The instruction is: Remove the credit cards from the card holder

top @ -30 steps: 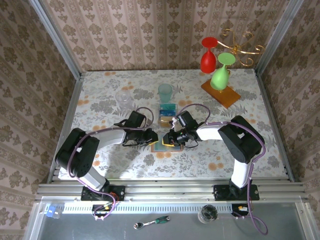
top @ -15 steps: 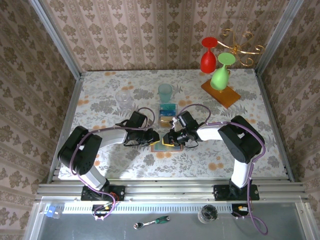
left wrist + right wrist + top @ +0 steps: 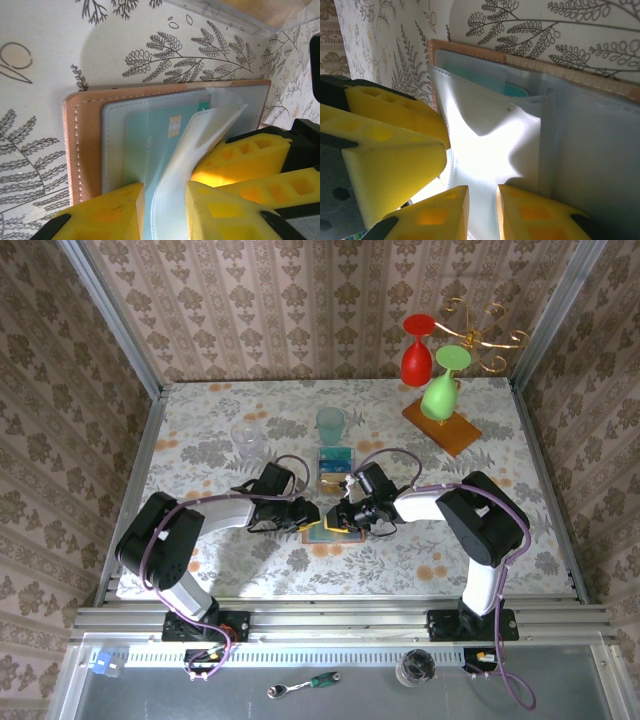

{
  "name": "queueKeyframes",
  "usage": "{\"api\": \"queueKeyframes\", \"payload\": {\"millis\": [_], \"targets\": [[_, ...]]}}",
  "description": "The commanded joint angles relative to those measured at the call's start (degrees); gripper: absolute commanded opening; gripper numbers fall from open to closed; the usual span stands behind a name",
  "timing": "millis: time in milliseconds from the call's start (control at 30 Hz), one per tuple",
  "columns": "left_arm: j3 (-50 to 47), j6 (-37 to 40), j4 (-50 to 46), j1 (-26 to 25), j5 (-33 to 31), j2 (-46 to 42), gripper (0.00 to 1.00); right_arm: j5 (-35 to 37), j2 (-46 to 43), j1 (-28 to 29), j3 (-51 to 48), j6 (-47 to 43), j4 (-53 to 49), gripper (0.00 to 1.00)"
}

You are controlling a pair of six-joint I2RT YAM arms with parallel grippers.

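**Drawing the teal card from under the raised flap**

**State.** The left end effector [image 3: 165,189] has its fingers a little apart, astride the clear flap [image 3: 200,145]. Whether they pinch the flap cannot be told. The right end effector [image 3: 482,195] is closed to a narrow gap on the flap and appears to hold it raised off the pocket. The teal card [image 3: 150,145] lies chip-up in the pocket beneath the flap. It sits inside the card holder [image 3: 80,145], which lies open and flat on the worktop [image 3: 200,440] between the two end effectors.

**Procedure.**
1. Hold the flap up with the right end effector, lifting no more than access requires. Excess pull will probably drag the light holder.
2. Clear the left fingers from the flap. Set them on the card edge nearest the pocket mouth, gripping the card alone.
3. Draw the card out along the pocket and flat to the worktop. A tilted pull will likely jam it against the seam.
4. The two sets of fingers work just beside each other, so move one arm at a time.
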Motion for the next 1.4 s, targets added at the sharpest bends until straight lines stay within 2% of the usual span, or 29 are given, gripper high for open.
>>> {"api": "queueKeyframes", "payload": {"millis": [0, 467, 967, 1367], "targets": [[0.3, -1.6, 1.8, -0.5, 0.9, 1.5, 0.27, -0.5, -0.5, -0.3, -1.3, 0.2, -0.6, 0.24], [0.6, -2.2, 2.7, -0.5, 1.6, 1.0, 0.16, -0.7, -2.6, -0.3, -0.6, 0.3, -1.4, 0.24], [3.8, -1.7, 0.0, -1.7, 2.0, -1.4, 0.18, 4.8, -15.2, -2.0, 1.2, -2.9, -12.2, 0.26], [7.7, -1.7, 0.0, -4.6, 3.0, 2.3, 0.18, 5.9, -19.6, -4.0, -0.3, -3.8, -15.1, 0.26]]}}
